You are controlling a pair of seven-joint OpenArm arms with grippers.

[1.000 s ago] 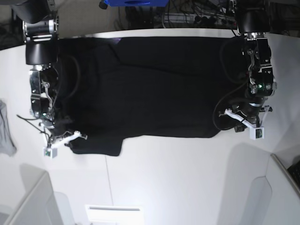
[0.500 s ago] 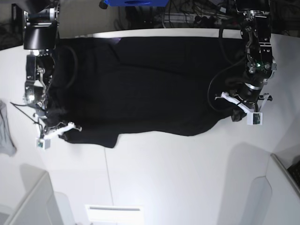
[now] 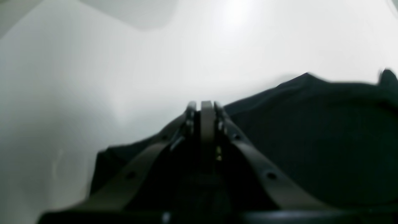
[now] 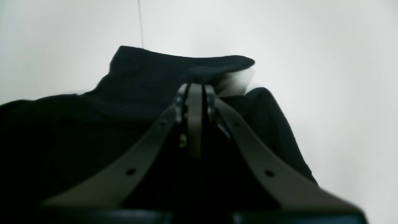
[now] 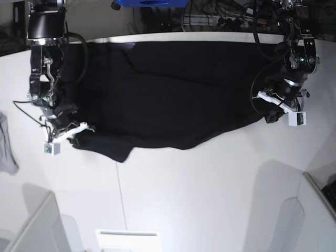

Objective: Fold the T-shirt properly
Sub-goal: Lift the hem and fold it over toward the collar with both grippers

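The black T-shirt (image 5: 168, 89) lies spread on the white tabletop (image 5: 210, 194) and fills the upper half of the base view, from about 9 o'clock to 3 o'clock. Its far edge runs along the tabletop's rim at 12 o'clock. Its near edge is not straight: it hangs lowest at about 7 o'clock, where a corner points down, and rises toward 3 o'clock. No print shows on the side that faces up.

The right gripper (image 5: 71, 137) is at 9 o'clock in the base view, at the shirt's lower corner on that side. In the right wrist view its fingers (image 4: 195, 102) are pressed together on the black cloth (image 4: 149, 77); a fold of the cloth stands up just past the tips, and a small white piece shows under that fold.

The left gripper (image 5: 273, 113) is at 3 o'clock in the base view, at the shirt's other lower corner. In the left wrist view, which is blurred, its fingers (image 3: 206, 115) are also closed, with dark cloth (image 3: 311, 130) around and under them, so they grip the shirt's edge.

A grey cloth (image 5: 6, 147) lies at the tabletop's edge at 9 o'clock, apart from the shirt.
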